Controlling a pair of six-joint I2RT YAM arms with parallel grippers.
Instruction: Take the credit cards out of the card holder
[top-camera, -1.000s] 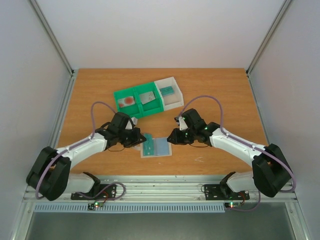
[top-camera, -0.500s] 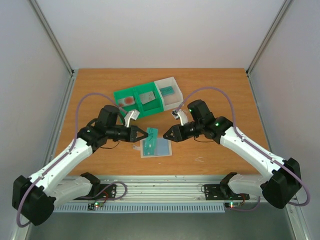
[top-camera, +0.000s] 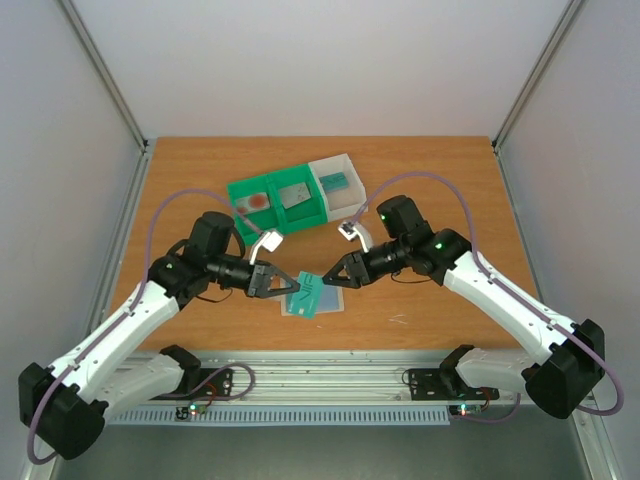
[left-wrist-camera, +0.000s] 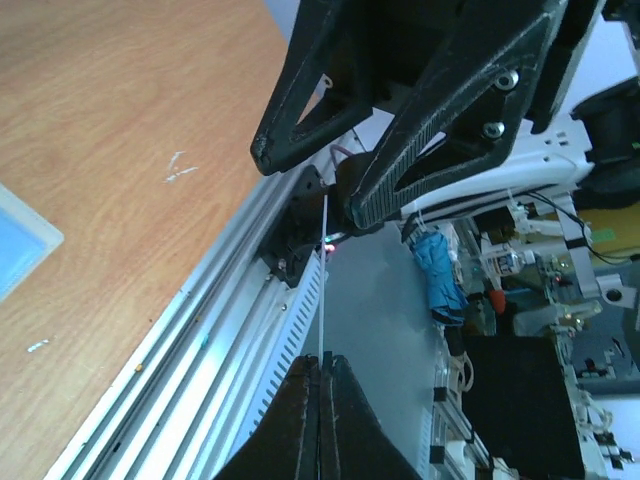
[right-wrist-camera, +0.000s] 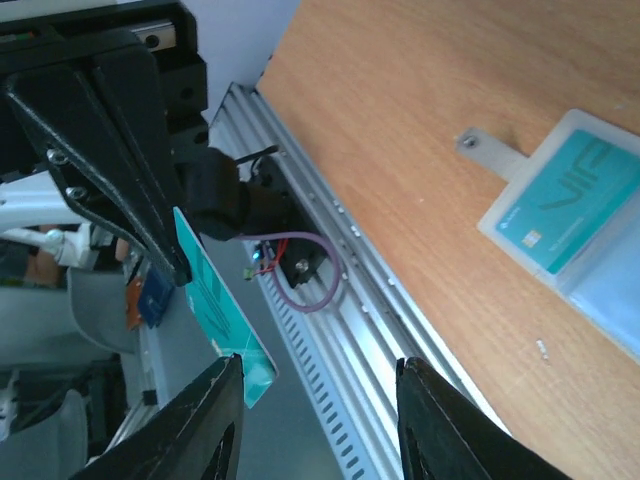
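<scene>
My left gripper (top-camera: 290, 286) is shut on a teal credit card (top-camera: 308, 293) and holds it above the table. In the left wrist view that card (left-wrist-camera: 324, 280) shows edge-on as a thin line rising from the closed left gripper (left-wrist-camera: 320, 358). My right gripper (top-camera: 331, 279) faces it, open, with the card's far end (right-wrist-camera: 215, 300) beside one finger (right-wrist-camera: 215, 420) and nothing pinched in the right gripper (right-wrist-camera: 320, 365). The pale card holder (right-wrist-camera: 600, 262) lies flat on the table with its tab (right-wrist-camera: 490, 150) and another teal card (right-wrist-camera: 560, 215) inside. From above, the holder (top-camera: 334, 300) is partly covered by the held card.
A green two-compartment tray (top-camera: 240, 189) at the back holds a white card with a red circle (top-camera: 257, 201) and a grey card (top-camera: 295, 195). Beside it a white tray (top-camera: 348, 160) holds a teal card (top-camera: 335, 181). The metal rail (top-camera: 320, 378) runs along the near edge.
My left gripper has drawn the teal card away from the holder and raised it toward the right gripper. The right gripper's jaws have spread and it has lifted off the holder.
</scene>
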